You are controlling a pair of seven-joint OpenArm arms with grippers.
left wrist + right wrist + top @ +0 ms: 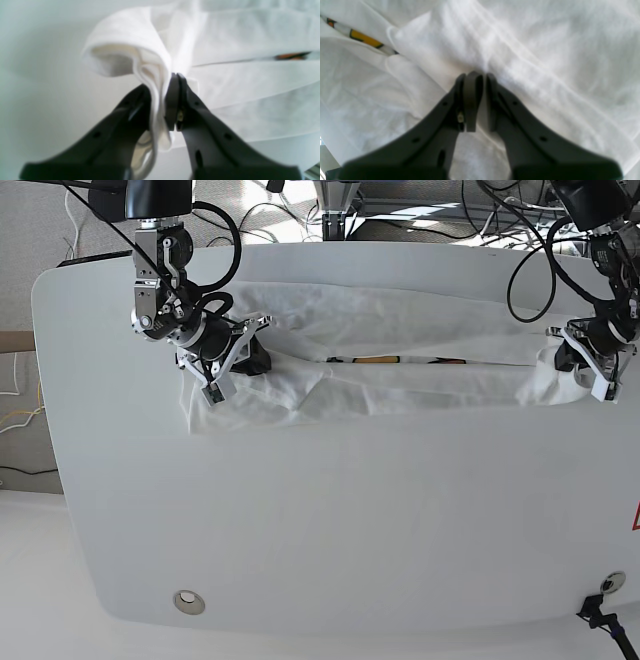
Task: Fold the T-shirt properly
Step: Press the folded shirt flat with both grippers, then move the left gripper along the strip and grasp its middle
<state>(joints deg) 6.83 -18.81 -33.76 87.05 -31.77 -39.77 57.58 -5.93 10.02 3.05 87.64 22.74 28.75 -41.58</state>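
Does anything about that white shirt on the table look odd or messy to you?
A little. The T-shirt lies as a long crumpled band, its colourful print only peeking through a gap. The left gripper pinches a bunched wad at one end.

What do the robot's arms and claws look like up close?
Each gripper, left and right, has two matte black fingers that curve inward, with small holes along them. In the base view, silver metal brackets sit at the wrists, the arms are black, and black cables loop beside them.
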